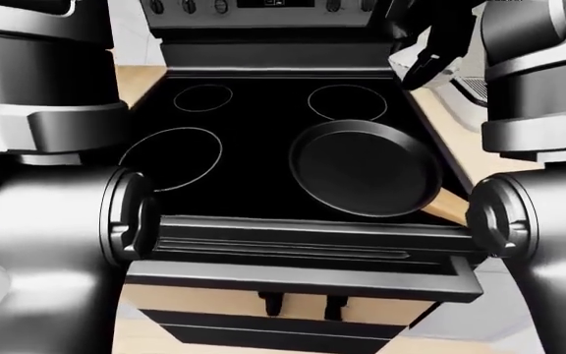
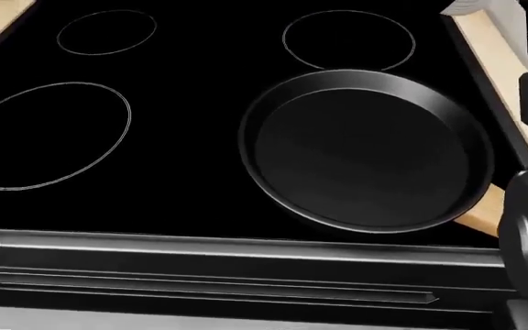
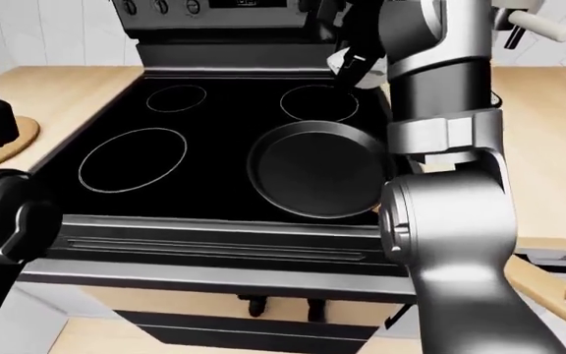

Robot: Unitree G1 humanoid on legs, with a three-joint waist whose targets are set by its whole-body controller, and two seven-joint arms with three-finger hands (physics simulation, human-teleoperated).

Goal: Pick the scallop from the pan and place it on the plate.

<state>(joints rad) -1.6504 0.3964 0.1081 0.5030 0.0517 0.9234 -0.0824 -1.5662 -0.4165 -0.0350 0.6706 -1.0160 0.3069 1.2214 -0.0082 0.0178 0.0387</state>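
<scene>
The black pan [image 2: 365, 155] sits on the lower right burner of the black stove top [image 2: 172, 172], and nothing lies in it. Its wooden handle [image 1: 447, 206] sticks out to the lower right. My right hand [image 1: 432, 57] is raised above the stove's upper right corner, well clear of the pan. Its dark fingers are shut on the small white scallop [image 1: 406, 57], also seen in the right-eye view as the scallop [image 3: 346, 65]. Only part of my left arm [image 1: 47, 110] shows; its hand is hidden. No plate shows clearly in any view.
Wooden counter [image 3: 57, 88] flanks the stove on both sides. The stove's control panel [image 1: 263, 9] rises at the top. A round wooden board [image 3: 13, 140] lies at the left edge of the right-eye view. A white object [image 1: 468, 87] stands right of the stove.
</scene>
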